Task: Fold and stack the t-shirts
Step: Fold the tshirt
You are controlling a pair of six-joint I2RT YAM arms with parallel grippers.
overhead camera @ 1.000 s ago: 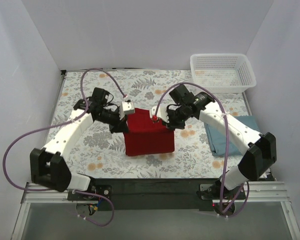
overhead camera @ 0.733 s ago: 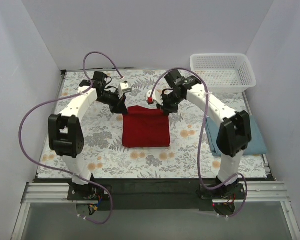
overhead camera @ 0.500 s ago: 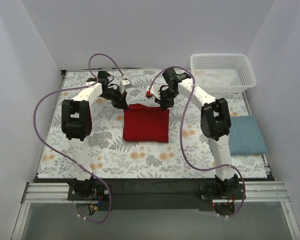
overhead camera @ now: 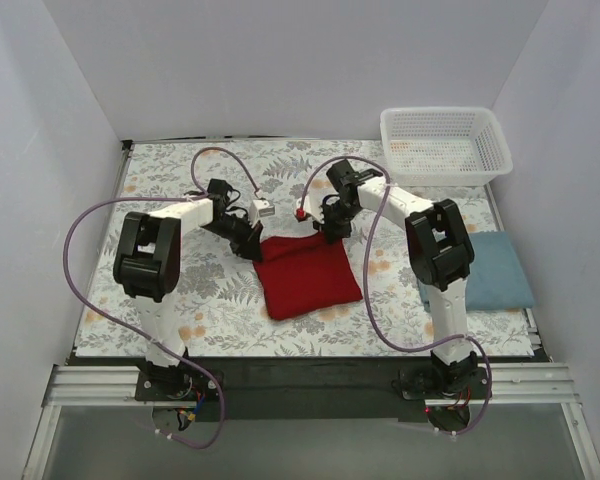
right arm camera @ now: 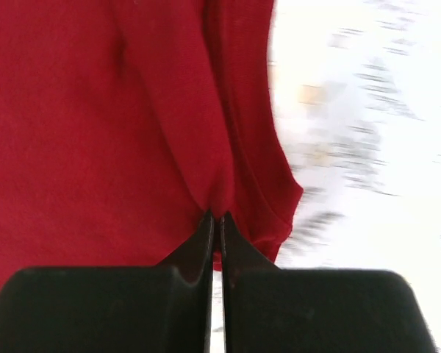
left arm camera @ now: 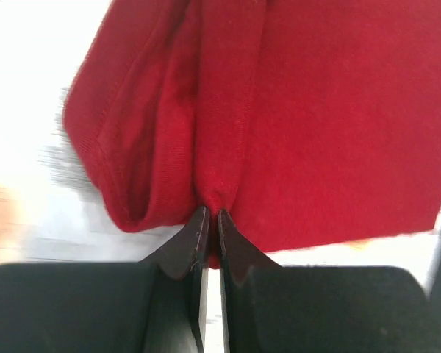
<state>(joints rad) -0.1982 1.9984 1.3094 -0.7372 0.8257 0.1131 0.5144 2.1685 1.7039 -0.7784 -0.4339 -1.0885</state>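
The folded red t-shirt lies mid-table, tilted a little. My left gripper is shut on its far left corner; in the left wrist view the fingertips pinch a ridge of the red t-shirt. My right gripper is shut on the far right corner; in the right wrist view it pinches the red t-shirt near its hemmed edge. The blue-grey t-shirt lies folded at the right edge, partly behind the right arm.
A white lattice basket stands at the far right corner. The floral tablecloth covers the table, with white walls on three sides. Purple cables loop off both arms.
Both grippers carried the red t-shirt's far corners toward the back of the table, then drew them back toward the near side. The shirt now lies flatter and skewed.
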